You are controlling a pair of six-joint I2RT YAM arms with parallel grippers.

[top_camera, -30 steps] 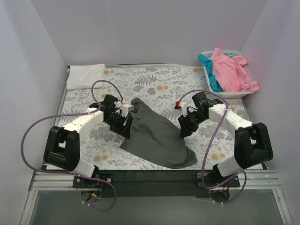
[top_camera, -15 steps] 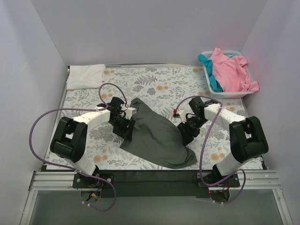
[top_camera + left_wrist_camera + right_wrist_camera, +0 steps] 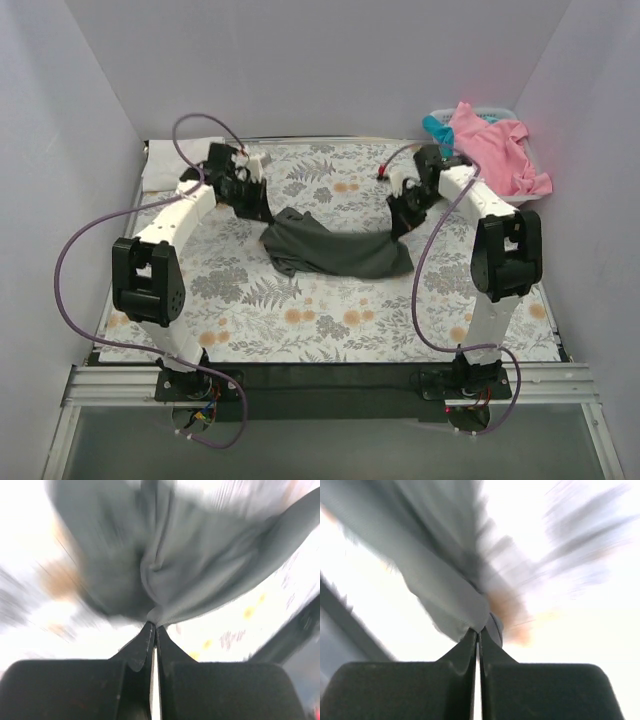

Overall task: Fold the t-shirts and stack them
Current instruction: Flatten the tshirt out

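A: Top view, holdings?
B: 1 charcoal t-shirt (image 3: 335, 250), bunched across the table's (image 3: 330, 320) far half, between left gripper (image 3: 262, 212) and right gripper (image 3: 398, 225). 1 white t-shirt (image 3: 160, 165), far-left corner. 1 pink t-shirt (image 3: 490, 150) and 1 teal t-shirt (image 3: 437, 127) in the basket (image 3: 443, 112), far-right corner.
A: Left wrist?
B: Left gripper (image 3: 152, 627) clamped on a charcoal fold (image 3: 200, 565); blurred.
A: Right wrist?
B: Right gripper (image 3: 477, 632) pinching charcoal cloth (image 3: 445, 595).

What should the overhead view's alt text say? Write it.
Two arms hold a dark grey t-shirt between the left end effector and right end effector, both shut, over a floral cloth. A pink shirt tops a basket.
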